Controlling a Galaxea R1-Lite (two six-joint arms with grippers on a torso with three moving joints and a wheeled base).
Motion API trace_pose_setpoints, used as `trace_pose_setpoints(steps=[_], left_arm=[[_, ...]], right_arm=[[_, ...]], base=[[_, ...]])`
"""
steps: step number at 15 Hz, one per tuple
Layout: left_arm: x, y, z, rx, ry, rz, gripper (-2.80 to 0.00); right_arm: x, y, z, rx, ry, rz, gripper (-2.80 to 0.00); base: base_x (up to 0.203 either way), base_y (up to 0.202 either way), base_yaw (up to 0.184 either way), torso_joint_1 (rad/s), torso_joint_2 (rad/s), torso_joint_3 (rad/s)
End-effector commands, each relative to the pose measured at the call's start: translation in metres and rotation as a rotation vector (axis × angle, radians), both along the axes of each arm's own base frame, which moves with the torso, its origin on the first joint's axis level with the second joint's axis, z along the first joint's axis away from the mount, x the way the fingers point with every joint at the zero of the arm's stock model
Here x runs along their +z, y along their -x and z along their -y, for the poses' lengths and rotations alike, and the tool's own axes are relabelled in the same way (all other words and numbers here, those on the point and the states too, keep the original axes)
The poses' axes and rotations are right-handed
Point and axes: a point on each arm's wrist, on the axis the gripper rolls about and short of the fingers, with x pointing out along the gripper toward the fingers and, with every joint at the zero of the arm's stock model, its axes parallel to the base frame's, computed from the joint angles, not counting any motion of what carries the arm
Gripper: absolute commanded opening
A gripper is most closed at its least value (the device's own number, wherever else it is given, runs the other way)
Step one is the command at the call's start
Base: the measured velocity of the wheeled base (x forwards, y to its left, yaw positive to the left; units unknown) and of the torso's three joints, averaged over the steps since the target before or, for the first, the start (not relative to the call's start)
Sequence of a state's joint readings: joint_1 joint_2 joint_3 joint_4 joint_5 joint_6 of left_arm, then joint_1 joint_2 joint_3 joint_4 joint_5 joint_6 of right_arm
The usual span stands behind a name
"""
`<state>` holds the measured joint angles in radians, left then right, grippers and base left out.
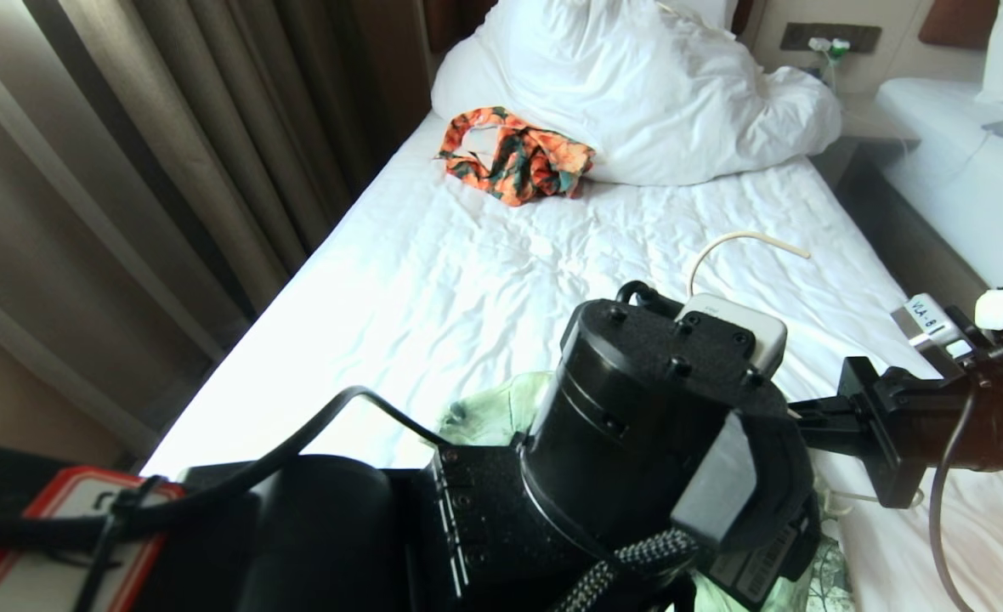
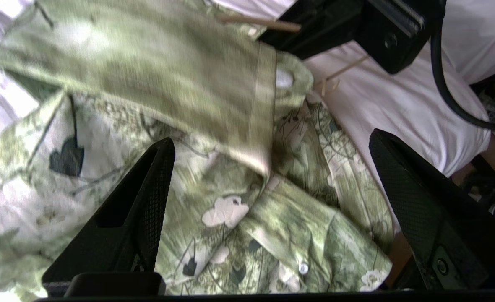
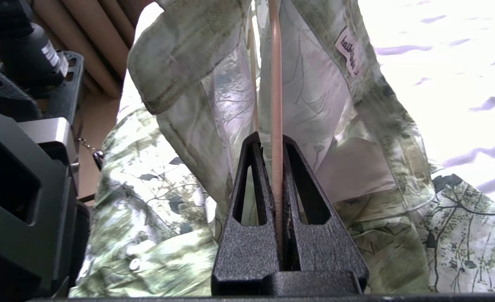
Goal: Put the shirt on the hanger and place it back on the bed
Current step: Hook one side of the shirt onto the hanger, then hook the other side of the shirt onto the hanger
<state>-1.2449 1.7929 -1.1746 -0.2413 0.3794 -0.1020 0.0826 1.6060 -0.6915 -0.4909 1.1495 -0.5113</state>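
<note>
The right gripper point(image 3: 277, 167) has its jaws clamped on the cream wire of the hanger point(image 3: 275, 84), which runs up inside the collar of the shirt point(image 3: 180, 84). The left gripper point(image 2: 268, 176) hovers over the shirt with jaws wide apart, holding nothing. The green floral shirt lies crumpled at the near end of the bed point(image 1: 467, 280). The hanger's hook sticks up in the air above the white sheet. Farther up lie an orange-and-teal garment point(image 1: 514, 157) and a white duvet point(image 1: 637, 93).
</note>
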Motion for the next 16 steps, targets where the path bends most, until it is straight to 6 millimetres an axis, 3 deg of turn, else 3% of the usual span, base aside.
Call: trace_pose_setpoints(steps=[1, 4, 5, 9, 13, 16], left_arm=[[-0.007, 0.003, -0.01, 0.013, -0.023, -0.031, 0.0], [-0.024, 0.004, -0.024, 0.043, -0.055, -0.08, 0.0], [-0.025, 0.004, -0.029, 0.061, -0.058, -0.081, -2.8], [-0.002, 0.008, -0.067, 0.096, 0.006, -0.057, -2.8], [0.031, 0.021, -0.127, 0.12, 0.087, -0.016, -2.8], [0.042, 0.025, -0.163, 0.117, 0.089, -0.013, -2.8]], right_arm=[[-0.014, -0.011, 0.001, 0.001, -0.004, -0.031, -2.8], [-0.006, -0.013, 0.0, 0.0, -0.048, -0.029, -2.8], [-0.004, -0.014, 0.0, -0.003, -0.058, -0.027, -2.8], [-0.001, -0.009, -0.004, 0.009, -0.065, -0.031, -2.8], [-0.002, -0.001, -0.008, 0.026, -0.064, -0.037, -2.8], [0.0, 0.005, -0.018, 0.068, -0.065, -0.039, -2.8]], base=[[0.0, 0.0, 0.0, 0.0, 0.0, 0.0], [0.0, 0.0, 0.0, 0.0, 0.0, 0.0], [0.0, 0.0, 0.0, 0.0, 0.0, 0.0], [0.0, 0.0, 0.0, 0.0, 0.0, 0.0], [0.0, 0.0, 0.0, 0.0, 0.0, 0.0], [0.0, 0.0, 0.0, 0.0, 0.0, 0.0]])
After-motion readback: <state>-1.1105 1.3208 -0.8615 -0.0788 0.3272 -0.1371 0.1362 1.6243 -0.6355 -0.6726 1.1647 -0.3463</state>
